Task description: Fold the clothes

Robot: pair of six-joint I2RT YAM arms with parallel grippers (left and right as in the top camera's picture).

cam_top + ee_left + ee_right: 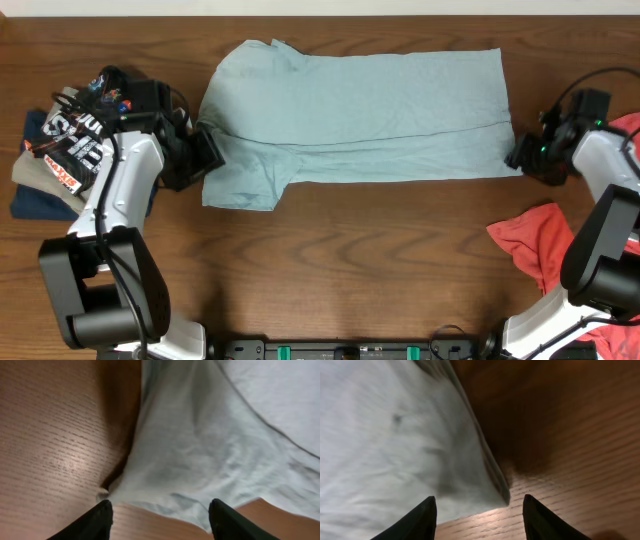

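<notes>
The plain pale blue-grey fabric T-shirt [360,110] lies flat, folded lengthwise, at the middle of the brown wooden table [350,270], one sleeve jutting at its near-left edge. The left pincer [208,150] sits released at that left edge, and the right pincer [520,155] sits released at the right hem corner. Bare wood runs along the near side. A crumpled coral-red garment [530,240] and a stack of printed dark clothes [65,140] lie off to either side.

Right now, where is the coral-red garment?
In the overhead view the coral-red garment lies crumpled at the table's right side, beside the right arm, apart from the spread pale blue T-shirt.
</notes>
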